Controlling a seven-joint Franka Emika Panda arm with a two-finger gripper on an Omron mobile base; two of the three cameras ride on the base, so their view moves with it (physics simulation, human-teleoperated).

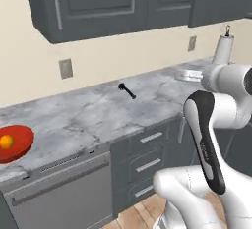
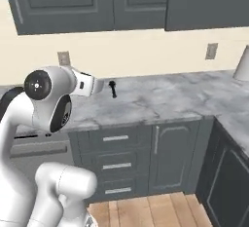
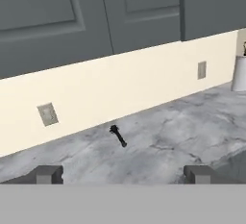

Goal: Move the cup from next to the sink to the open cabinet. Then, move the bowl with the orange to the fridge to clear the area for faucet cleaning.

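Finds the pincer [image 3: 123, 174] spread to full width, with nothing pinched and nothing between the fingertips [image 3: 48, 174]. Places it above the grey marble counter [image 3: 182, 136], facing the cream wall. Notes a small black utensil [image 3: 117, 135] lying on the counter ahead of the tips and apart from them, a wall outlet [image 3: 47, 114] behind it, and shut dark upper cabinets [image 3: 139, 11] above.

Locates the bowl [image 1: 19, 142] in the left base view, resting on the counter at the far left edge, over the dishwasher [image 1: 64, 193]. Confirms the orange [image 1: 6, 141] sitting inside it, near its middle. Puts the bowl well apart from the pincer, off to the robot's left along the counter run, with the arm [image 1: 206, 139] folded at the opposite side of that view.

Cannot tell from these views whether the cup step is closed out. Judges the step in hand to be travel with an empty pincer, not a pick or a placement. Judges the bowl step not yet begun, the bowl being untouched on the counter.

If the bowl is next, calls for a drive or a wide swing to the left, then a descent onto the rim. Advises gripping the rim, not across, the bowl being far broader than the spread tips. Flags a level carry, or the orange may roll out.
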